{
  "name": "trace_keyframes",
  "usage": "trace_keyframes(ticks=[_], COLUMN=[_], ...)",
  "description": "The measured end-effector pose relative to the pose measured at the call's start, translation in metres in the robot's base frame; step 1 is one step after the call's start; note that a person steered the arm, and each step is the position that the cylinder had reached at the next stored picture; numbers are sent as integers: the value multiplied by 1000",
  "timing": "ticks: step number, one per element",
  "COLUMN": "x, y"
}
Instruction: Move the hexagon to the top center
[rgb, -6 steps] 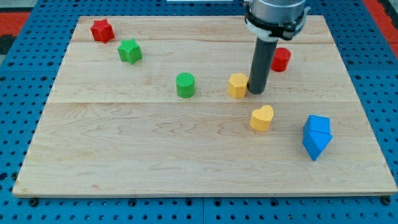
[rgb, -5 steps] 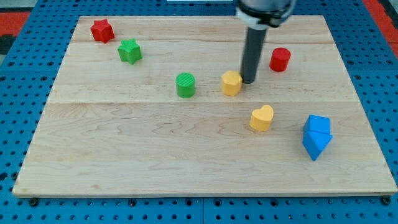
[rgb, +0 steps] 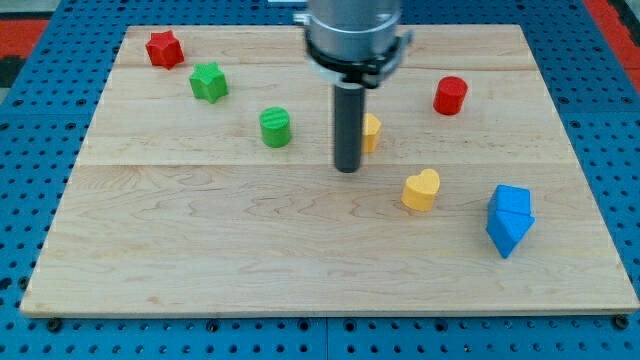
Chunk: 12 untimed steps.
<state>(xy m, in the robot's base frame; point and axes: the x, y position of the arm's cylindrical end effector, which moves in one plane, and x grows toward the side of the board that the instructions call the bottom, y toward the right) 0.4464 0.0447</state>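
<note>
The yellow hexagon (rgb: 371, 131) lies near the middle of the wooden board (rgb: 200, 240), partly hidden behind my rod. My tip (rgb: 347, 168) rests on the board just to the lower left of the hexagon, close to or touching it. A green cylinder (rgb: 275, 127) stands to the tip's left.
A yellow heart (rgb: 421, 189) lies to the lower right of the tip. A red cylinder (rgb: 450, 95) is at the upper right. Two blue blocks (rgb: 509, 219) sit together at the right. A green star (rgb: 208, 82) and a red star (rgb: 164, 48) are at the upper left.
My rod has swung from the hexagon's right side to its lower left. The hexagon has shifted slightly. The green cylinder has moved left and a little up.
</note>
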Motion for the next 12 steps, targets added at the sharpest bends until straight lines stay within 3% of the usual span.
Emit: trace_keyframes(ticks=[2,4,5,6,8,9,10,11,12], x=[-56,-77,-132,-141,-146,-173,-190,-150,-149], y=[34,-45,-72,-75,-151,-152,-98,-118,-91])
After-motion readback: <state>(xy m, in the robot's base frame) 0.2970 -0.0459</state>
